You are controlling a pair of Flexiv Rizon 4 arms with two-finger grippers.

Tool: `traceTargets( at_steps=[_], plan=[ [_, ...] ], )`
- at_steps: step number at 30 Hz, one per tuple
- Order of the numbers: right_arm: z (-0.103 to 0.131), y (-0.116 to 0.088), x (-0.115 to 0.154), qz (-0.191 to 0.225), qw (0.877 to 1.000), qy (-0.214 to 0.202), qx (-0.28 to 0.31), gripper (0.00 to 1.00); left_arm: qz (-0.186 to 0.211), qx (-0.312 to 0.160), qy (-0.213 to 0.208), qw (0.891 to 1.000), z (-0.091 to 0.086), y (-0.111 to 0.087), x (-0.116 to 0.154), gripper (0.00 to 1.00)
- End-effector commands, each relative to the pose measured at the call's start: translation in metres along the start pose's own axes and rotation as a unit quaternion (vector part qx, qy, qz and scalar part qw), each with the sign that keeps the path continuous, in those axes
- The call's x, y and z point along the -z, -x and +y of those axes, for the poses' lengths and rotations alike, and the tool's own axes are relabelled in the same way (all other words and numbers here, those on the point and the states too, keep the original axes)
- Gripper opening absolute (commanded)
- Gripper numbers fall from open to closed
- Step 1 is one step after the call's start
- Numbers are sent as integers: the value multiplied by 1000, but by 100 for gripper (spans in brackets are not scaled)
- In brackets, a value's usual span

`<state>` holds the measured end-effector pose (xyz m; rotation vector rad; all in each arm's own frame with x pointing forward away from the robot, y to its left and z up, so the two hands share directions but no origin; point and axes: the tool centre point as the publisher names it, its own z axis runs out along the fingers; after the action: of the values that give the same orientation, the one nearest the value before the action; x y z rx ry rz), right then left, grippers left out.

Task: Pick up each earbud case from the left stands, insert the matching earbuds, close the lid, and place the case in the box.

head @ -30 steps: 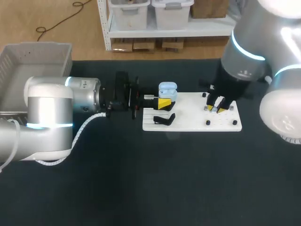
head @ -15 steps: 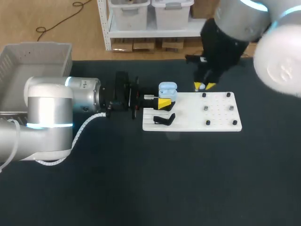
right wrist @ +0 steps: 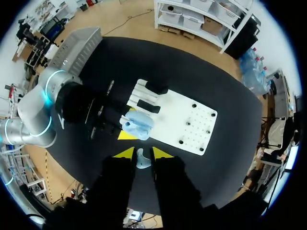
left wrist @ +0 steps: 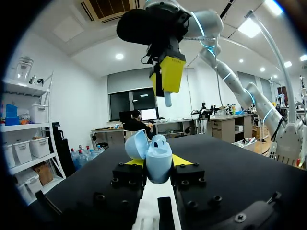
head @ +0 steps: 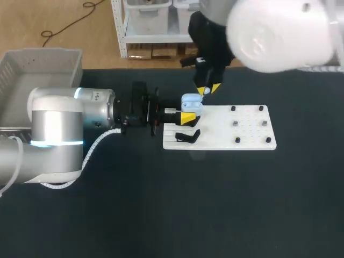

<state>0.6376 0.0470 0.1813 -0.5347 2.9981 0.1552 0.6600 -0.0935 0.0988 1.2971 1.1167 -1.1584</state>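
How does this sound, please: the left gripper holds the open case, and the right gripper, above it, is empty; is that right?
Not quite: the right gripper is not empty. The right wrist view shows an earbud held between its fingers. The rest stands: the left gripper holds the open case, and the right gripper is above it.

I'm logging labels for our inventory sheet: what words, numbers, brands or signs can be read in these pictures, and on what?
No text can be read in any view.
Earbud case: plain light blue, no print shows.
Earbud in the right gripper: no marking shows.
White board: only holes and pegs, no marks.
Grey box: no label shows.
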Motion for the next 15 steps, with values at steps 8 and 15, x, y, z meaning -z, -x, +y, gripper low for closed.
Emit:
traceTargets(
  at_steps=[8, 15],
  plan=[
    [10, 9, -19, 32, 999, -1, 19, 0, -3, -1, 3, 1000, -2, -2, 0, 0],
    [20, 11, -23, 17, 999, 0, 37, 0, -3, -1, 3, 1000, -2, -2, 0, 0]
  ],
)
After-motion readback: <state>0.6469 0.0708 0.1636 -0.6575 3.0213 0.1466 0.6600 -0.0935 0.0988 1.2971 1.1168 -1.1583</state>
